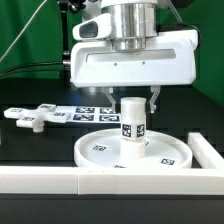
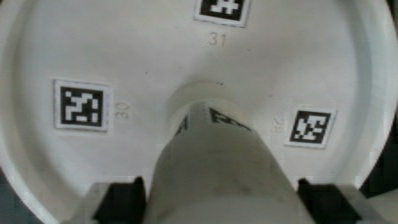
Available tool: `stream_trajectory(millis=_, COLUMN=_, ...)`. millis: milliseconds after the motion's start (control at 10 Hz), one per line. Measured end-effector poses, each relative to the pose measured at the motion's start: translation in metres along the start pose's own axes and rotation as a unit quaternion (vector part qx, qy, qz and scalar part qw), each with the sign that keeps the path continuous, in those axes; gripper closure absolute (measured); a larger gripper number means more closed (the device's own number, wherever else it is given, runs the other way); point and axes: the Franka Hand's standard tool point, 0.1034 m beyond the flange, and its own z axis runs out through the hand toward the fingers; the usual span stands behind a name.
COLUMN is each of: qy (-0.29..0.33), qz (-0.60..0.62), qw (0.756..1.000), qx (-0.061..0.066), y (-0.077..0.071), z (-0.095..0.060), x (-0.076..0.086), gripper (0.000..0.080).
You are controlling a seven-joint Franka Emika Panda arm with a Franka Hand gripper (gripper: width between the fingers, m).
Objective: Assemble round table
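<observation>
White cylindrical leg (image 1: 133, 128) stands upright at the centre of the rimmed round disc (image 1: 92, 152), with the gripper (image 1: 133, 102) over its top, jaws closed on the leg, clamping it.

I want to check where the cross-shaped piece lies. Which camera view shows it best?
The exterior view. There the cross-shaped piece lies flat on the table, at that view's left, apart from the round disc. The wrist view shows nothing of it: the disc and the leg mostly fill that picture.
</observation>
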Motion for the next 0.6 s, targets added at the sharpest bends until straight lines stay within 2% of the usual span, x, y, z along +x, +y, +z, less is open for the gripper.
stream_trajectory(millis=300, qy=-0.011, qz=0.156, qw=0.988, qx=0.004, y=-0.0080, z=0.0013, x=-0.0042, gripper=0.0393)
stream_trajectory(millis=600, qy=-0.001, qz=0.200, qw=0.980, qx=0.006, y=-0.0097, z=0.0016, x=-0.0018, gripper=0.0393)
